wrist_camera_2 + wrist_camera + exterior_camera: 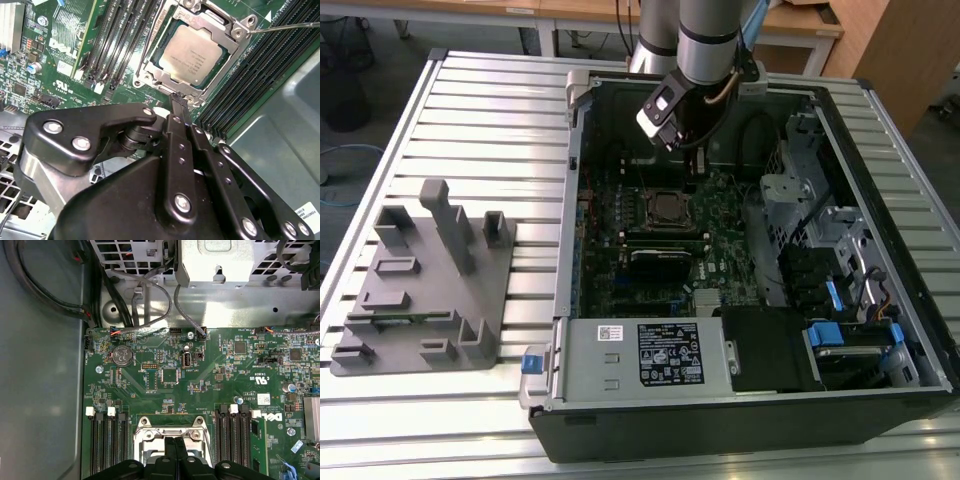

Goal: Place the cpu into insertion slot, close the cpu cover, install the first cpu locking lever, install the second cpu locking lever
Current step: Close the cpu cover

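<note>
The cpu (187, 52), a pale silver square, lies flat in the insertion slot on the green board; the slot's contact field is hidden under it. The cpu cover (210, 20), a silver frame, lies down around the chip. One thin locking lever (285, 26) sticks out past a corner of the socket, and another lever (149, 37) runs along the opposite side. My gripper (179, 102) hangs just beside the socket's edge, its black fingers (171, 452) pressed together and shut with nothing between them. In the exterior view the gripper (688, 160) sits just behind the socket (665, 207).
Long black memory slots (120, 30) flank the socket on both sides. A grey power supply box (640, 352) fills the case's front, a drive cage (800, 210) stands at the exterior view's right. Cables (50, 295) run along the case wall. A grey fixture plate (420, 290) lies outside the case.
</note>
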You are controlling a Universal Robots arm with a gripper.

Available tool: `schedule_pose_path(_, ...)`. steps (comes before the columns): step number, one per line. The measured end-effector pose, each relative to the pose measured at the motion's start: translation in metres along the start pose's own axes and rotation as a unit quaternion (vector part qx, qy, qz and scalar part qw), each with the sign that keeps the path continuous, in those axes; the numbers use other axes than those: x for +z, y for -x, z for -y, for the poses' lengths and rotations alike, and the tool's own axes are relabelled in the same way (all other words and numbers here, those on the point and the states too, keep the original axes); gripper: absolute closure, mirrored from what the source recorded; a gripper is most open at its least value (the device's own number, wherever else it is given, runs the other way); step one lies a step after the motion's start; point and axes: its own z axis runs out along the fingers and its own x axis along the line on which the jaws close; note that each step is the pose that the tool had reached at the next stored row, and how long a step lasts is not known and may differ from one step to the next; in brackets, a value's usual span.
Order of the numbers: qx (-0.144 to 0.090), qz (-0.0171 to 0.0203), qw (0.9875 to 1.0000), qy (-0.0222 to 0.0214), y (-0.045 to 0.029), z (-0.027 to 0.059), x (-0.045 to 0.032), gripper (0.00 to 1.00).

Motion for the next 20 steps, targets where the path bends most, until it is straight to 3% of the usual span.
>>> schedule_pose_path(3,0.000,0.0000,1.0000,0.0000,0.0000,0.0001,0.0005,0.89)
schedule_pose_path(5,0.000,0.0001,1.0000,-0.0030,0.0000,0.0001,0.0006,0.89)
schedule_pose_path(16,0.000,0.0001,1.0000,-0.0030,0.0000,0.0001,0.0009,0.89)
schedule_pose_path(17,0.000,0.0000,1.0000,-0.0046,0.0000,0.0000,0.0010,0.89)
schedule_pose_path(18,0.000,0.0000,0.9999,-0.0102,-0.0001,0.0000,0.0013,0.89)
schedule_pose_path(20,0.000,0.0007,0.9996,-0.0270,0.0000,0.0000,0.0016,0.89)
